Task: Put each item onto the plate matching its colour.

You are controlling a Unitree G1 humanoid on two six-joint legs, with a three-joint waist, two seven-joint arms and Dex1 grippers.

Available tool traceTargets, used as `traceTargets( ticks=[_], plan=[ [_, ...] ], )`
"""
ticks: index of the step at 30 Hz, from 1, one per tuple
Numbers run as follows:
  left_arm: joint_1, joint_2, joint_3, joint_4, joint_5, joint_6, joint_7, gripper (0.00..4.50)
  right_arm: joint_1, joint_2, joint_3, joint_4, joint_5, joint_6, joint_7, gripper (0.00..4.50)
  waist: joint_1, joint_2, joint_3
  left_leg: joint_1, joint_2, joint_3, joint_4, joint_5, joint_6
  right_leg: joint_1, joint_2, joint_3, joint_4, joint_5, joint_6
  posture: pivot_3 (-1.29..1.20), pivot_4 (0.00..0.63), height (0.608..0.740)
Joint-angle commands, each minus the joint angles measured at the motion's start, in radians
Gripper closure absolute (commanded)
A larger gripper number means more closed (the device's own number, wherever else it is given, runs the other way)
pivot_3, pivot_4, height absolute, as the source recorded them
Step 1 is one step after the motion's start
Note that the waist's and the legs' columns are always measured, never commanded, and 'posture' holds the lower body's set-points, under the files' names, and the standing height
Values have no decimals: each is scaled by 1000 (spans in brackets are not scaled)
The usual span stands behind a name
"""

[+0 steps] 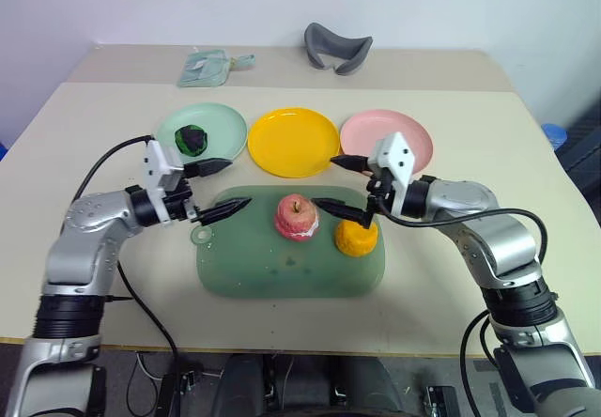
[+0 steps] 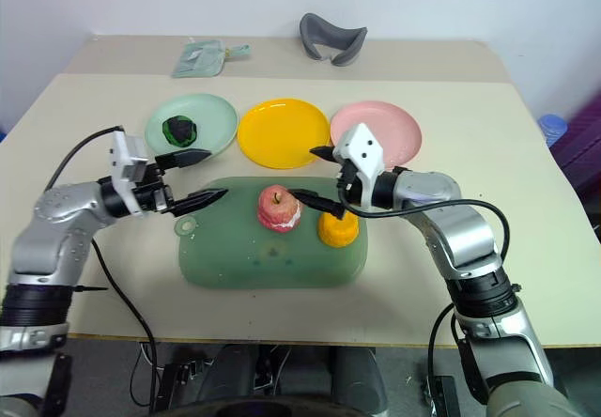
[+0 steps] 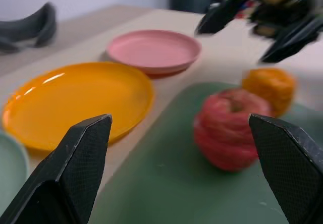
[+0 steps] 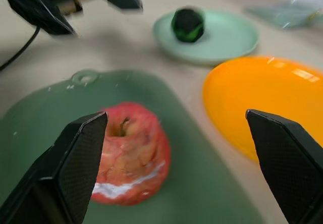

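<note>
Three round plates sit in a row across the far half of the beige surface [image 1: 451,116]: a mint green plate [image 1: 221,126] on the left, a yellow plate [image 1: 293,141] in the middle and a pink plate [image 1: 418,135] on the right. Of the three toy foods, one, the dark green ball [image 1: 192,139], already lies on the mint plate. The other two, the red apple [image 1: 298,216] and the orange citrus [image 1: 358,238], stand close together on the dark green tray [image 1: 291,267] nearer the robot, the citrus to the right. The left tool [image 1: 219,190] hangs between the mint plate and the tray's left end, fingers spread wide and empty. The right tool [image 1: 338,187] hovers just above the citrus, also wide open, holding nothing. Two other things lie at the far edge: a pale green packet [image 1: 211,67] and a grey curved piece [image 1: 336,47].
</note>
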Motion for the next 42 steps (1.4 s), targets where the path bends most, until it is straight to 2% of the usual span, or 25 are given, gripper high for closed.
traceTargets(
  ticks=[1,9,18,26,29,31,32,36,39,42],
  plan=[
    [47,39,7,-54,-36,-4,-96,81,-30,-11,23,-46,3,49,13,0,0,0,0,0,0,0,0,0,0,0,0,0,0,0,0,0,150,740],
    [173,128,51,-125,-70,6,-190,81,-78,21,78,2,8,109,49,0,1,0,0,-3,0,-2,0,0,0,-3,0,0,0,0,0,0,150,740],
    [210,112,49,-178,-68,14,-137,81,-85,35,134,76,-38,48,114,0,-1,0,0,-6,0,-2,0,0,0,-6,0,0,0,0,0,0,150,740],
    [244,99,56,-221,-75,22,-85,81,-102,94,160,170,-87,-12,124,0,-1,0,0,-10,0,-1,1,0,0,-11,0,0,2,0,0,0,150,740],
    [259,93,59,-238,-77,25,-65,0,-113,117,158,207,-98,-33,124,820,-2,0,0,-10,0,-1,1,0,0,-11,0,0,2,0,0,0,150,740],
    [268,91,62,-247,-78,27,-57,0,-118,125,153,213,-98,-38,124,1702,-1,0,0,-10,0,-1,1,0,0,-11,0,0,2,0,0,0,150,740],
    [271,90,63,-250,-79,28,-52,0,-120,128,149,215,-98,-40,123,1826,-1,0,0,-10,0,-1,1,0,0,-11,0,0,2,0,0,0,150,740],
    [288,83,69,-267,-82,28,-29,0,-133,124,106,205,-73,-28,126,1829,-2,0,0,-10,0,-1,1,0,0,-11,0,0,2,0,0,0,150,740],
    [296,72,75,-277,-85,32,-2,0,-168,119,25,234,-37,-22,116,1829,-1,0,0,-10,0,-1,1,0,0,-11,0,0,2,0,0,0,150,740],
    [301,60,74,-293,-86,41,28,0,-255,111,-93,382,-39,-72,50,1829,-1,0,0,-10,0,-1,1,0,0,-11,0,0,2,0,0,0,150,740]
  ],
)
